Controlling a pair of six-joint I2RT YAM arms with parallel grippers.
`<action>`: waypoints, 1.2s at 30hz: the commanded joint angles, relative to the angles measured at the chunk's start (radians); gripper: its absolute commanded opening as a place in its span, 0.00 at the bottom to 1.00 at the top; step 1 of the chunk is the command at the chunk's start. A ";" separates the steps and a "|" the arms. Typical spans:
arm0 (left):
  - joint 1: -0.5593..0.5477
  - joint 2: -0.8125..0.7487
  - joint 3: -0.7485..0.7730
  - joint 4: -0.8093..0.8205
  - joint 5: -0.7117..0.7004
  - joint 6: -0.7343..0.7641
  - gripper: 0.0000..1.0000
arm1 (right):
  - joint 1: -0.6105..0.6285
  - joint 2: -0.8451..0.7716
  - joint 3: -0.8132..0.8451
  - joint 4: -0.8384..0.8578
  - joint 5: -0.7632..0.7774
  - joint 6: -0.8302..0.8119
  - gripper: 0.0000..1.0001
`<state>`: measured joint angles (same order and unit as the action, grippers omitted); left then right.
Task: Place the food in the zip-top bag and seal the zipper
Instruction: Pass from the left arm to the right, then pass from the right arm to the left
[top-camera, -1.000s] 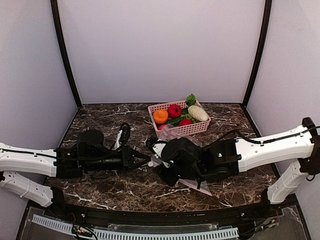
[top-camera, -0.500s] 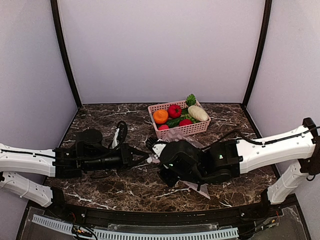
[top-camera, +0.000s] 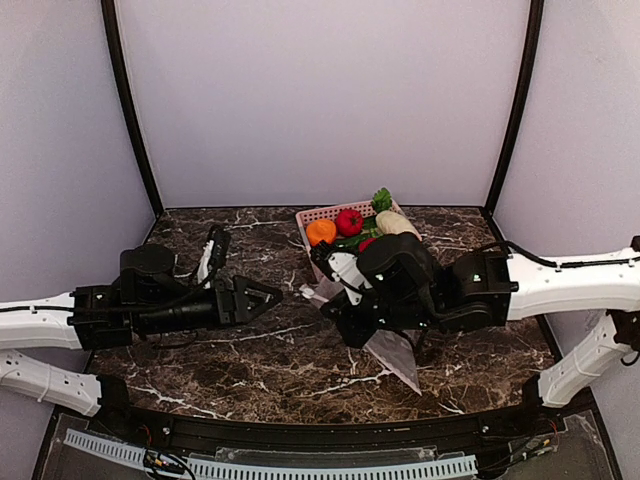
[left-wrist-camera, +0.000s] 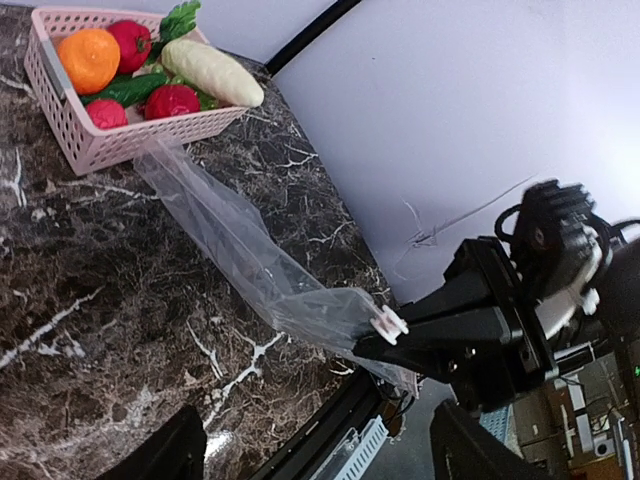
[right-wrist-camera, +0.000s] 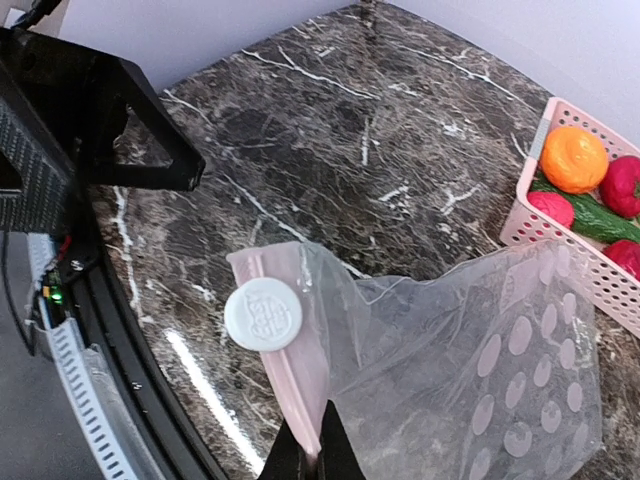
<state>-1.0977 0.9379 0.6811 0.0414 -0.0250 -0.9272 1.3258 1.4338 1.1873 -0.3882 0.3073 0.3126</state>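
Little of the task looks done. The toy food, a round orange fruit (left-wrist-camera: 88, 58), red tomatoes (left-wrist-camera: 130, 42), a long cream-white vegetable (left-wrist-camera: 212, 72) and green leafy pieces (left-wrist-camera: 180, 18), all lies in the pink slotted plastic basket (left-wrist-camera: 130, 145) at the far side of the dark marbled worktop (top-camera: 230, 370). The clear dotted zip-top bag (right-wrist-camera: 480, 350) looks empty. The right tool (right-wrist-camera: 312, 445) is pinched tight on the bag's pinkish zip strip (right-wrist-camera: 285, 375), just below a small white round piece (right-wrist-camera: 263, 314) that sits on the strip and is probably the slider. That end of the bag is held up near the middle of the worktop. The rest of the film trails away toward the basket, and I cannot tell whether it touches it. The left tool (top-camera: 265, 298) stands with its jaws wide and nothing between them, facing the held strip but apart from it. Whether the bag's mouth is parted cannot be made out, since the film lies flat and folded in every view. By my reading this is the preparing stage, with one side of the mouth gripped. What remains is to spread the opening, carry each piece of food from basket to bag, and run the zipper shut.
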 joint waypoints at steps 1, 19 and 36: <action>-0.003 -0.088 0.051 -0.142 -0.052 0.224 0.80 | -0.090 -0.070 -0.001 0.060 -0.351 0.019 0.00; -0.002 0.025 0.334 -0.254 0.328 0.609 0.89 | -0.208 -0.144 0.123 0.072 -0.899 0.168 0.00; -0.002 0.106 0.312 -0.046 0.500 0.503 0.65 | -0.218 -0.120 0.066 0.086 -0.900 0.191 0.00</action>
<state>-1.0977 1.0473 0.9989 -0.0704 0.4286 -0.4030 1.1160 1.3052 1.2697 -0.3359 -0.5831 0.4934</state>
